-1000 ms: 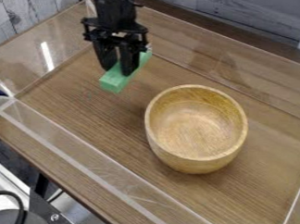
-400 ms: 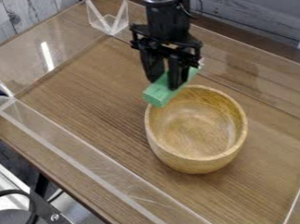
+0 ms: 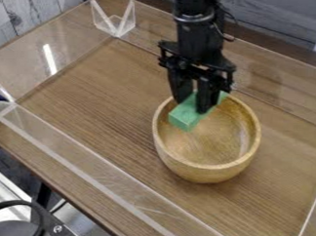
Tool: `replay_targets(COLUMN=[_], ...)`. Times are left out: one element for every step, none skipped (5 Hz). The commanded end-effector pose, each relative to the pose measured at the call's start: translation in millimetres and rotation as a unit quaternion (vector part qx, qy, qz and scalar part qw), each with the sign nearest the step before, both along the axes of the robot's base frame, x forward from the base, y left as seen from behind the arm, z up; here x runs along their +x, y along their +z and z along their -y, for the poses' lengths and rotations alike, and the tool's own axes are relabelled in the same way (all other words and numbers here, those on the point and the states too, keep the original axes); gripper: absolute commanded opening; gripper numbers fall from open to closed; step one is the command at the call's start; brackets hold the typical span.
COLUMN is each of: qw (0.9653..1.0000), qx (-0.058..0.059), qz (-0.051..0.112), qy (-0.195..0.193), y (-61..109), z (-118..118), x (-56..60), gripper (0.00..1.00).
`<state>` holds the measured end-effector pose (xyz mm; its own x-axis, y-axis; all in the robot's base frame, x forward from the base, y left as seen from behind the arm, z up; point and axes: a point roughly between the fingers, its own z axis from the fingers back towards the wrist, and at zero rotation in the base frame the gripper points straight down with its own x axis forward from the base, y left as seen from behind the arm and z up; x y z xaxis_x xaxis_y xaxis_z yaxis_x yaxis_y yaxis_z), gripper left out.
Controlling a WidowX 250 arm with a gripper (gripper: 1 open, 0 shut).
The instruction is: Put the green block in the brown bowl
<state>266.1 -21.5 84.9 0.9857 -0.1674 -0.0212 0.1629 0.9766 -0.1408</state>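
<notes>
The green block hangs tilted between the black fingers of my gripper, which is shut around its middle. The block's lower end sits over the left inner part of the brown bowl, at about rim height. The bowl is a round, light wooden one standing on the wooden tabletop, right of centre. My arm comes down from the top of the view, directly above the bowl's back left rim.
A clear plastic wall fences the wooden table surface along the front and left. A small clear plastic stand sits at the back left. Cables and a dark floor show at the bottom left corner.
My gripper has carried the green block to the right and toward the front, from the table's back left to above the bowl's left inner side. The bowl has stayed put.
</notes>
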Motion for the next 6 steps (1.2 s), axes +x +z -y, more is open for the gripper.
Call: replay_targets(qw=[0.9998, 0.9998, 0.9997, 0.9996, 0.9995, 0.9995], qx=[0.003, 0.006, 0.008, 0.009, 0.010, 0.010], qz=[0.016, 0.010, 0.004, -0.001, -0.004, -0.005], qy=[-0.011, -0.019, -0.024, -0.028, -0.029, -0.031], y=[3.8, -4.4, -11.2, -18.1, -21.9, -23.4], z=[9, 13, 17, 18, 19, 20], x=[1.7, -0.5, -1.3, -1.3, -0.9, 0.1], gripper=[0.00, 0.00, 0.00, 0.00, 0.00, 0.00])
